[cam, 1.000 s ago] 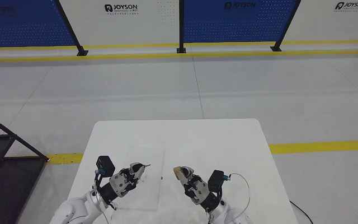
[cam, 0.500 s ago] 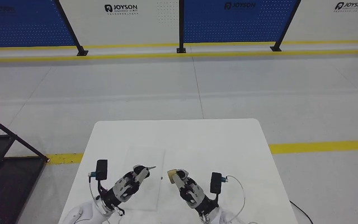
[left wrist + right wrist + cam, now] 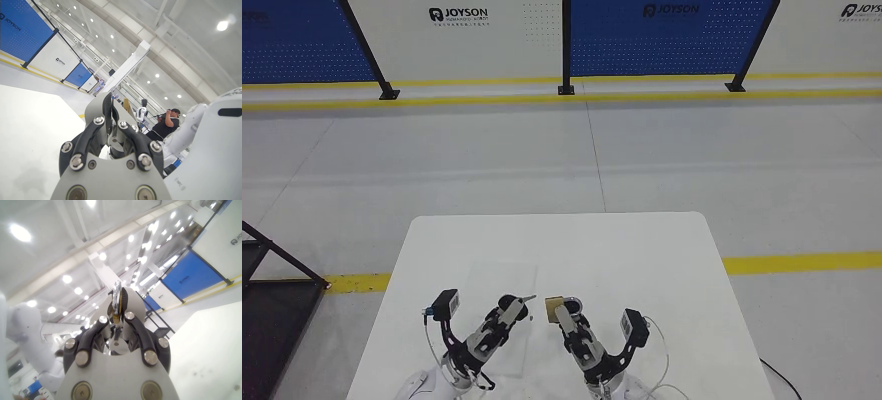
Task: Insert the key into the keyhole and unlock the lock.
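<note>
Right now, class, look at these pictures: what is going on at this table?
A two-armed robot is at work. Its left pincer grips a small key, and its right pincer grips a brass padlock, both over the white table. The key's tip points at the padlock, close to it; whether it has gone in cannot be seen.

One white table (image 3: 642,250) carries one clear sheet (image 3: 492,275). Two grippers are present: one left gripper (image 3: 513,304) and one right gripper (image 3: 561,312). There is one key (image 3: 527,298) and one brass lock (image 3: 553,302). One black rack (image 3: 267,330) stands beside the table. At the back stand four barrier panels in a row: two blue panels (image 3: 302,40) and two white panels (image 3: 457,45).
</note>
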Robot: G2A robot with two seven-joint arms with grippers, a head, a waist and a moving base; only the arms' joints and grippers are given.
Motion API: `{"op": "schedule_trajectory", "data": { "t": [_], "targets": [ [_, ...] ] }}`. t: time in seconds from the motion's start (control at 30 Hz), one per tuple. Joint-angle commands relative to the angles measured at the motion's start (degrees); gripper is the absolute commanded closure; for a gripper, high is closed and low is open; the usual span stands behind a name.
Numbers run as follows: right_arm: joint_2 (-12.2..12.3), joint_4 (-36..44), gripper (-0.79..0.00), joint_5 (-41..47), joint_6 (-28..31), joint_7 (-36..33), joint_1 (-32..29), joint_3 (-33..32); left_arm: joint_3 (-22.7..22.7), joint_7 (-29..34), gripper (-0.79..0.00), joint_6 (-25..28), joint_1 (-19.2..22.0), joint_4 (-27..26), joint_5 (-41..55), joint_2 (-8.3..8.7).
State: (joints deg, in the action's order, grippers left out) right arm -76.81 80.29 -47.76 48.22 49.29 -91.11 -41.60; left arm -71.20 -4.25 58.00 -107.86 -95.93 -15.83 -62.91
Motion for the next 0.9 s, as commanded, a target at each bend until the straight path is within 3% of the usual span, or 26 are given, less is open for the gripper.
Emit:
{"op": "schedule_trajectory", "data": {
  "t": [0.0, 0.47, 0.87],
  "targets": [
    [-0.3, -1.2, 0.0, -0.4, 0.3, 1.5, 0.6, 0.5, 0.4, 1.3, 0.0, 0.0, 0.3, -0.2, 1.8, 0.49],
    [-0.6, -2.8, 0.0, -0.7, 0.0, 3.1, 1.4, 1.0, 3.0, 3.2, 0.0, 0.0, 1.4, 0.3, 1.9, 2.51],
    [-0.6, -2.8, 0.0, -0.7, 0.0, 3.1, 1.4, 1.0, 5.3, 1.2, 0.0, 0.0, 2.9, 0.7, 1.8, 3.68]
  ]
}}
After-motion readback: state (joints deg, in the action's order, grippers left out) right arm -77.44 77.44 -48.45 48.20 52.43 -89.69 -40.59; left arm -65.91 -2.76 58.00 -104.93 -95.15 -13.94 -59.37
